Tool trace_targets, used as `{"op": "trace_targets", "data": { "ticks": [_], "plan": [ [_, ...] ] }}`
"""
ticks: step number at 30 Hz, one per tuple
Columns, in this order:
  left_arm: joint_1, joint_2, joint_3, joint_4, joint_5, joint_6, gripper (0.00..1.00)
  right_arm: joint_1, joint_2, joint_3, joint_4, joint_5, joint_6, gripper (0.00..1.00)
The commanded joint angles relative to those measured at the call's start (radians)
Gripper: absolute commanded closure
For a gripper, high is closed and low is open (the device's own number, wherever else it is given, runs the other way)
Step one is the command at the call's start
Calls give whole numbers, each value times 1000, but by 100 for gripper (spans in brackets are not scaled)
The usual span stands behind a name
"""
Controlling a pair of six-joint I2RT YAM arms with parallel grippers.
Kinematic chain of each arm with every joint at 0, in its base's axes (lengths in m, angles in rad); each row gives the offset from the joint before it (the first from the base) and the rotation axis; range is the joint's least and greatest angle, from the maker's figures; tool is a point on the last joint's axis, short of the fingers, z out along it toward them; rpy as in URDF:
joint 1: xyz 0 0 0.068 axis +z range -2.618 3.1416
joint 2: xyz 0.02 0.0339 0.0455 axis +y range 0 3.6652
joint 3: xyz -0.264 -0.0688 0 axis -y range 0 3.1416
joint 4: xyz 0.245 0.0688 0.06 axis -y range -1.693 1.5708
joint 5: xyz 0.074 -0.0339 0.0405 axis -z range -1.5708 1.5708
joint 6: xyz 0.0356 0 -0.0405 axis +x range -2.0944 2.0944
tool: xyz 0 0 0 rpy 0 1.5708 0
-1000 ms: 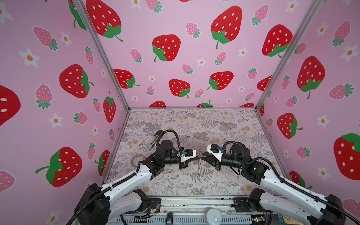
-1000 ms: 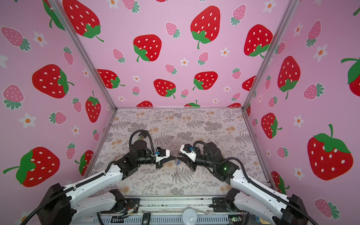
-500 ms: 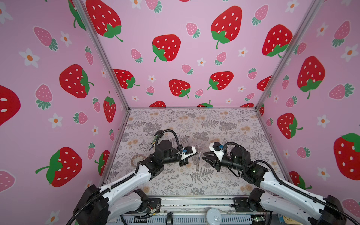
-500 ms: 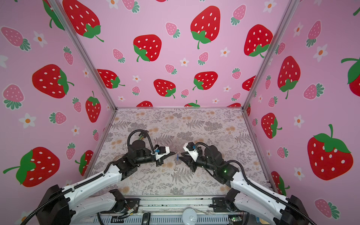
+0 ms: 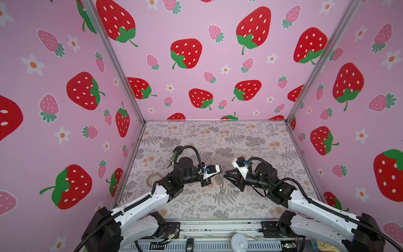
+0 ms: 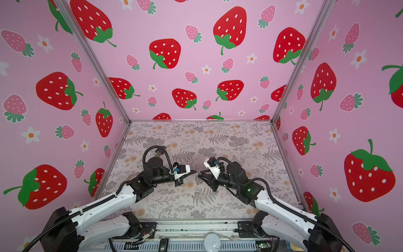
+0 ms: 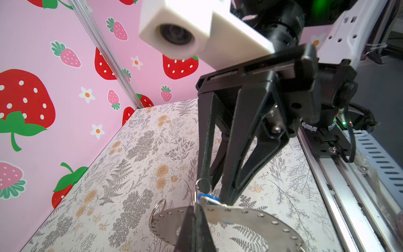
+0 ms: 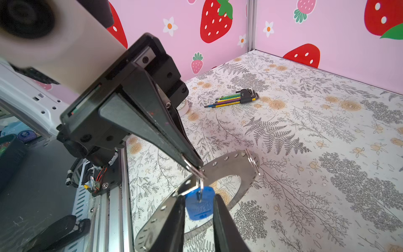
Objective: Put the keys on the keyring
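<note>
The keyring (image 8: 235,165) is a flat grey metal ring with small holes along its rim, held above the mat. It hangs edge-on in both top views (image 5: 221,184) (image 6: 197,184). My left gripper (image 7: 194,207) is shut on its rim, where a small wire loop (image 7: 201,182) stands; its tips (image 8: 196,167) pinch that loop. The key's blue head (image 8: 199,204) hangs from the loop and sits between the fingers (image 8: 224,224) of my right gripper (image 8: 198,197), which is partly open. The key's blade is hidden. In both top views the two grippers (image 5: 220,172) (image 5: 225,174) meet tip to tip.
A bundle of coloured hex keys (image 8: 235,99) (image 5: 173,158) lies on the mat behind the left arm. A pale coil (image 5: 153,179) lies near the left wall. The metal rail (image 8: 113,196) runs along the front edge. Pink walls close in three sides.
Both grippers have kept about the same height while staying tip to tip. The keyring now hangs plainly below them. The right jaws have narrowed a little.
</note>
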Motion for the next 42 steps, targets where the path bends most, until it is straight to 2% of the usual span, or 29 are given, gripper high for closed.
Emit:
{"op": "trace_targets", "data": {
  "ticks": [1, 6, 11, 27, 37, 42],
  "plan": [
    [-4, -22, 18, 28, -2, 25, 100, -5, -12, 28, 32, -5, 35, 73],
    [-6, -23, 17, 29, -2, 27, 100, -9, -26, 17, 55, -15, 51, 71],
    [-7, -23, 17, 28, -1, 30, 100, -18, -16, 16, 70, -25, 79, 80],
    [-11, -31, 12, 27, 17, 44, 100, -48, 0, 29, 50, -48, 102, 98],
    [-7, -32, 10, 48, 68, 20, 100, -50, -2, 35, 1, -79, 32, 100],
    [6, -20, 12, 74, 143, -13, 100, -50, -7, 27, -5, -111, 17, 100]
  ]
}}
